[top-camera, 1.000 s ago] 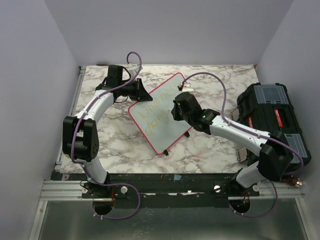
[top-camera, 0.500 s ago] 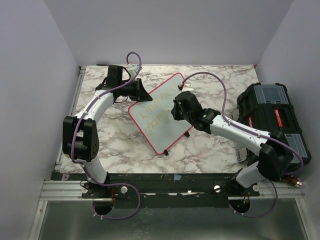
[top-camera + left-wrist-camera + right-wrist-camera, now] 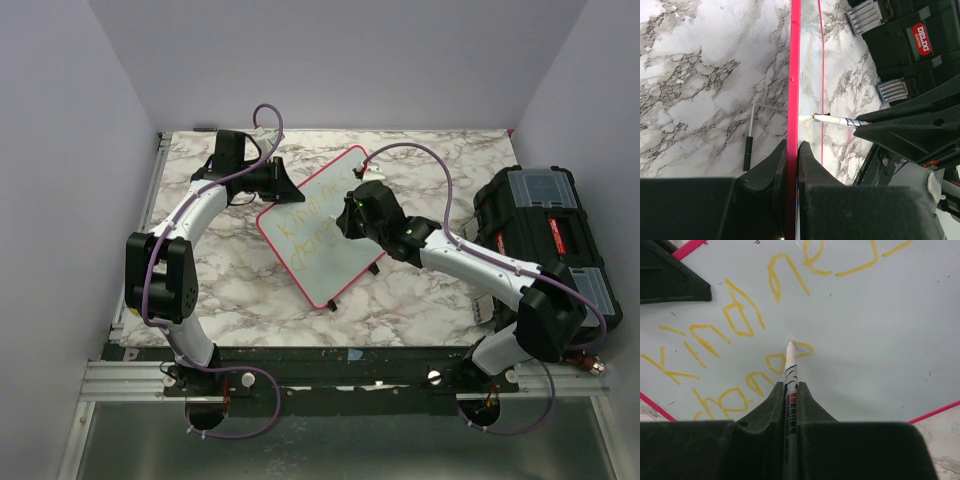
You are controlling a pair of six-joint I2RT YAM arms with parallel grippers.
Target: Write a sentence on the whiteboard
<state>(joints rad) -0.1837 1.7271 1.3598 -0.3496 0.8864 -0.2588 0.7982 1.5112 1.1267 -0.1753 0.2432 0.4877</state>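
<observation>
The whiteboard with its pinkish-red frame leans tilted at the table's middle. Two lines of yellow handwriting, the sentence, cover its upper left part and show large in the right wrist view. My left gripper is shut on the board's upper left edge; in the left wrist view the red frame runs between the jaws of my left gripper. My right gripper is shut on a white marker, its tip touching the board at the end of the second line.
A black toolbox stands at the table's right edge and shows in the left wrist view. The board's thin wire stand leg rests on the marble table behind it. Grey walls close in the back and sides.
My right gripper with the marker has shifted slightly up and left across the board along the second line. The left gripper and board have stayed in place.
</observation>
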